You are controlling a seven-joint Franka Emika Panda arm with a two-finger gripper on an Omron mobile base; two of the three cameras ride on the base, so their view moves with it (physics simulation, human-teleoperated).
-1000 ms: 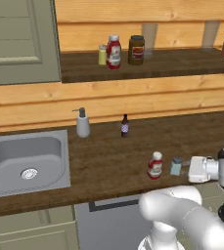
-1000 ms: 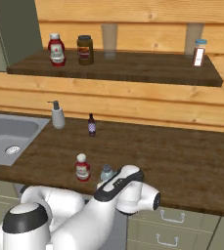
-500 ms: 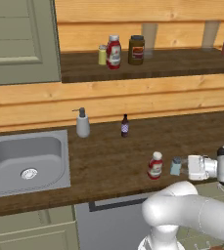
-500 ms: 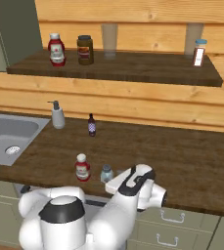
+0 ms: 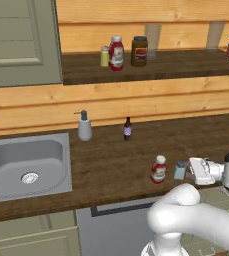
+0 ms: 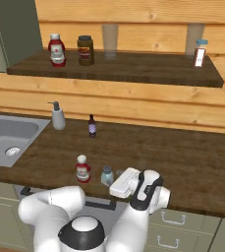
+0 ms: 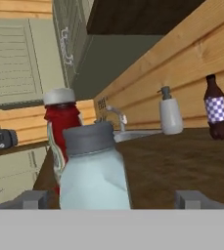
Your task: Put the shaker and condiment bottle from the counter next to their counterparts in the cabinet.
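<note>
Fingertips of the white two-finger gripper point(image 7: 111, 199) are cut off at the bottom of the hand view, standing apart to either side of the small pale-blue translucent shaker with a grey top point(image 7: 93, 168), and whether they touch it cannot be told. The shaker hides most of the red ketchup-style condiment bottle with a white cap point(image 7: 61, 128) close behind it (only cap, shoulder and one side show). In the left base view the gripper point(image 5: 197, 170) lies level, just beside the shaker point(image 5: 180, 170), which stands upright near the front edge of the long dark-brown wood-grain counter point(image 5: 111, 165), next to the condiment bottle point(image 5: 159, 169). On the dark-brown wooden shelf of the cabinet point(image 5: 151, 67) stand the small yellow-green shaker with a pale lid point(image 5: 104, 56) and a matching red white-capped bottle point(image 5: 116, 52), touching or nearly so. The grey-green panelled door point(image 5: 21, 42) is cropped at the frame's edge.
</note>
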